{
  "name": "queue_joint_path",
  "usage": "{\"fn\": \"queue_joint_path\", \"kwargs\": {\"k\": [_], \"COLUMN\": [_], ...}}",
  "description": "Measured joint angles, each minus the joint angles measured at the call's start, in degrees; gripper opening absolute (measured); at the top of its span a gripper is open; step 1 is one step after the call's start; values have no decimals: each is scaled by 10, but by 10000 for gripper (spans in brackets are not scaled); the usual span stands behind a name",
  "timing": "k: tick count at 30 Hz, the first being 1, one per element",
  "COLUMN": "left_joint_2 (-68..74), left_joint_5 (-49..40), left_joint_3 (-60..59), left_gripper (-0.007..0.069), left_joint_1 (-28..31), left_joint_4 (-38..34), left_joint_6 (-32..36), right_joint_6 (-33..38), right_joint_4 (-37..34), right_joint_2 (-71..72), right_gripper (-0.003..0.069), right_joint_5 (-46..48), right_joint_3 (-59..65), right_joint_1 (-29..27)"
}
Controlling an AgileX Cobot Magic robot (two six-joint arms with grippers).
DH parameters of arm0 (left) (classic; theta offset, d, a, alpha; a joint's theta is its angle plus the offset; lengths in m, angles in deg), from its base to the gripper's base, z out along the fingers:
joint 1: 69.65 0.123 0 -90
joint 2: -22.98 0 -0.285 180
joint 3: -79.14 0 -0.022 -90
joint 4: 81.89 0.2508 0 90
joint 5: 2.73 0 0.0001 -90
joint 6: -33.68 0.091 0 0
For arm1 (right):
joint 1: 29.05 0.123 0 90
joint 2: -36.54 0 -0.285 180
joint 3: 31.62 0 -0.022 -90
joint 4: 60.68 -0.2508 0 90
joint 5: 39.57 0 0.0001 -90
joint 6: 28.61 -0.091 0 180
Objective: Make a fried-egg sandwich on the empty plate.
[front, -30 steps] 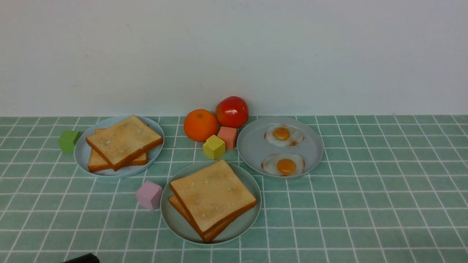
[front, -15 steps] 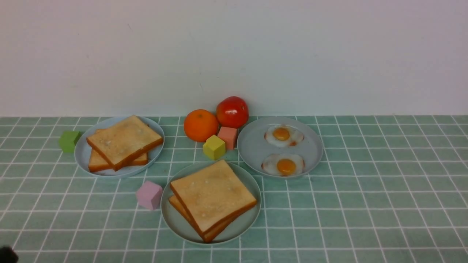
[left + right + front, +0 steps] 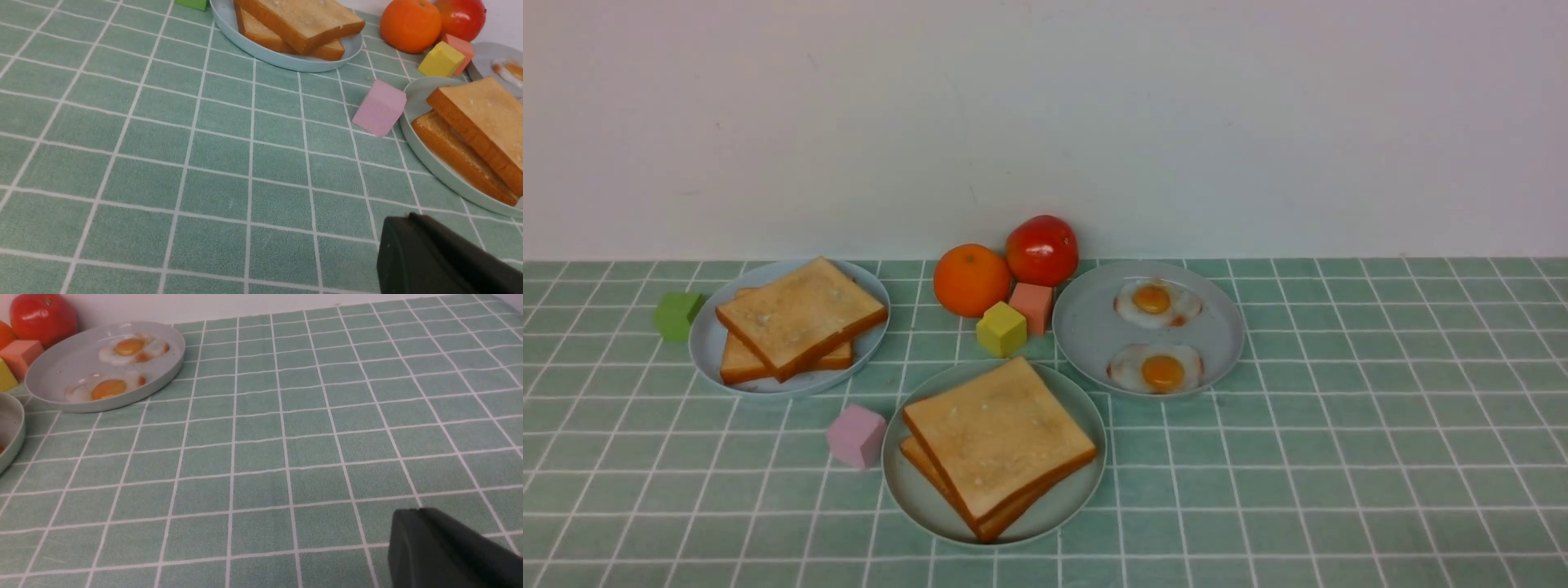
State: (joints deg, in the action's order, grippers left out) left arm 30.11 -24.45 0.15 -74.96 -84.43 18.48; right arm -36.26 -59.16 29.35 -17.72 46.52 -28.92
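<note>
While front view lacks arms | wrist views: left pincer (image 3: pixel 412 228), right pincer (image 3: pixel 421 524) pressed together

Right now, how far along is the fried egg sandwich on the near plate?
Done, by the look of it: two toast slices sit stacked on the mint-green plate, though no egg shows between them from any view. Two fried eggs remain on the grey-blue plate. In hand: nothing; the left gripper and right gripper hang over bare tablecloth. Left: nothing obvious.
</note>
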Motion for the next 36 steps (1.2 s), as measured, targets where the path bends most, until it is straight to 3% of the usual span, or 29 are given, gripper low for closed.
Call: {"fn": "queue_joint_path", "kwargs": {"k": [36], "left_joint_2": [0], "left_joint_5": [1], "left_joint_3": [0], "left_gripper": [7], "left_joint_1": [0], "left_joint_4": [0], "left_joint_6": [0], "right_joint_6": [0], "right_joint_4": [0], "right_joint_2": [0], "right_gripper": [59], "right_joint_5": [0], "right_joint_3": [0], "right_joint_1": [0]}}
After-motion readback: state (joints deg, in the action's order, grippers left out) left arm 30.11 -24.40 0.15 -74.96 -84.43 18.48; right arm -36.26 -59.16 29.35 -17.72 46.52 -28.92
